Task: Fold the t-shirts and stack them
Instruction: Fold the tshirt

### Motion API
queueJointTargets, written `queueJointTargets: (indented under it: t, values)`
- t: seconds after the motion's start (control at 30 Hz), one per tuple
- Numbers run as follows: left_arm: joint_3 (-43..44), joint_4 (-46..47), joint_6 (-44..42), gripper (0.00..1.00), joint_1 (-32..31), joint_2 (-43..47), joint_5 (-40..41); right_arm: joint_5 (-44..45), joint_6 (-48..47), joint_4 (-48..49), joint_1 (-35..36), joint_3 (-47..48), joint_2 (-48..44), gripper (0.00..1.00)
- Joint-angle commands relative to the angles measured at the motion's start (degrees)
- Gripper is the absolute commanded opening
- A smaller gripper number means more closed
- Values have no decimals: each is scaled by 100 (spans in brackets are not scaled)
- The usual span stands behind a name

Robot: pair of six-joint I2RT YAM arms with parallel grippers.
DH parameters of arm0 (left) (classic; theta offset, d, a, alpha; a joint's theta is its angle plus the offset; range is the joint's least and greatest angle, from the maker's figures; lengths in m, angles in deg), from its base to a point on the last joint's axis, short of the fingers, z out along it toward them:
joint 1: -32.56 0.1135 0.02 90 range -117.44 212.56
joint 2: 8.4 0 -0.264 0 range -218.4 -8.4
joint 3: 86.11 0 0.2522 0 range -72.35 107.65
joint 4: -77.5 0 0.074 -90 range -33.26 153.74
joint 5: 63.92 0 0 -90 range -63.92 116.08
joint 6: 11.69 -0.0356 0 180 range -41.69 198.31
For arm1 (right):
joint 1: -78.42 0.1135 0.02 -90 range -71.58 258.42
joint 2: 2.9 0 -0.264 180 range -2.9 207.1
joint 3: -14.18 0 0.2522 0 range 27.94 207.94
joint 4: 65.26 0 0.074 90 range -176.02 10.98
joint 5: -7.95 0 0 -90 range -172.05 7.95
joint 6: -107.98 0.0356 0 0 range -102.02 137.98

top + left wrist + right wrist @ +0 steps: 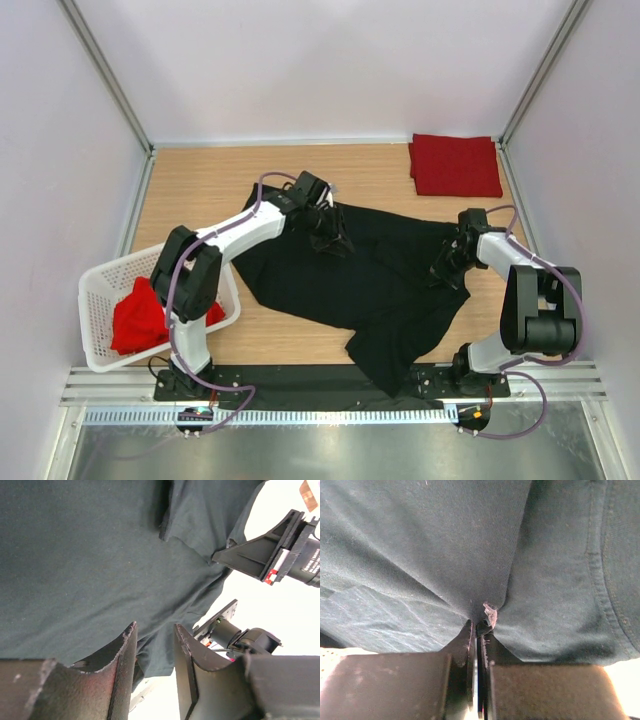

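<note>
The black t-shirt (pixel 372 285) lies spread and rumpled across the middle of the table, its lower corner draped over the near edge. My left gripper (pixel 330 240) stands over its far part; in the left wrist view its jaws (pixel 155 626) are open, a gap between them, with the black cloth (pixel 90 555) just beyond the tips. My right gripper (pixel 446 270) is at the shirt's right edge, shut (pixel 479 622) on a pinched fold of the black t-shirt (pixel 445 540). A red t-shirt (pixel 455 165) lies folded at the back right. Another red t-shirt (pixel 138 315) is bunched in the basket.
A white lattice basket (pixel 100 285) sits at the table's left near corner, beside the left arm's base. White walls with metal posts enclose the table on three sides. The right arm's wrist (pixel 272 552) shows in the left wrist view.
</note>
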Motion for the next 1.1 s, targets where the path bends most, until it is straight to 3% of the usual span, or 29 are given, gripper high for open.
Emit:
queueJointTargets:
  t: [0.0,0.3,0.57,0.63,0.77,0.9,1.07]
  values:
    - [-6,9,-129,36,12,306,74,76,109,-392,-23,229,-253,1]
    - [257,-62,-200,35,21,60,13,348,189,-1078,-23,309,-650,4]
    - [512,-317,-349,37,170,34,57,401,22,-1095,-23,484,-386,25]
    - [521,-387,-393,38,285,43,57,629,-13,-1183,-23,590,-386,36]
    - [583,-527,-542,40,688,8,39,1305,74,-1149,-14,1106,-404,43]
    - [793,-790,-805,40,1206,-247,-40,1982,267,-754,-14,1705,156,45]
    - [1277,-1582,-1666,44,1278,-424,408,2307,452,-428,-14,2696,1115,47]
